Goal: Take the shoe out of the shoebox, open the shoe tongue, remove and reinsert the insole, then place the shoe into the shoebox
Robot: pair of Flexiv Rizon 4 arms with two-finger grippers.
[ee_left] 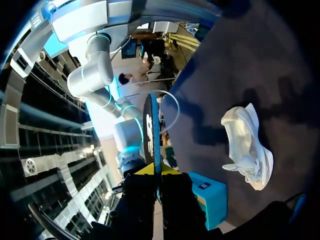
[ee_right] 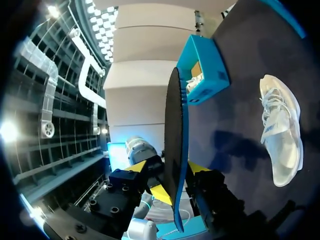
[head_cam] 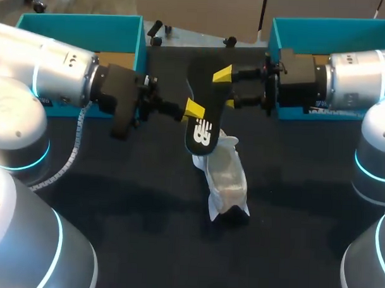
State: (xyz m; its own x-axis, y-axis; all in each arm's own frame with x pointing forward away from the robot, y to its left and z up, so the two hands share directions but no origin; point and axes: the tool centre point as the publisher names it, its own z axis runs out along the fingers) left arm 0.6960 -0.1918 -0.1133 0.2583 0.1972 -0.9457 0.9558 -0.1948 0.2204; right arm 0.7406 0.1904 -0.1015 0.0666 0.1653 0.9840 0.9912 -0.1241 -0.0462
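A black insole [head_cam: 202,135] hangs in the air over the table's middle, roughly flat. My left gripper [head_cam: 192,109] is shut on it from the left; the left wrist view shows it edge-on [ee_left: 151,130] between that gripper's [ee_left: 156,172] yellow tips. My right gripper [head_cam: 226,88] comes in from the right with a finger on each side of the insole [ee_right: 175,125]. In the right wrist view, small gaps remain between the insole and the right gripper's [ee_right: 170,167] tips. The white shoe [head_cam: 226,177] lies on the black table below, also seen from both wrists [ee_left: 247,145] [ee_right: 280,135].
One teal shoebox part [head_cam: 114,27] stands at the back left behind my left arm. Another teal box part [head_cam: 310,28] stands at the back right behind my right arm. Black tabletop [head_cam: 145,231] stretches in front of the shoe.
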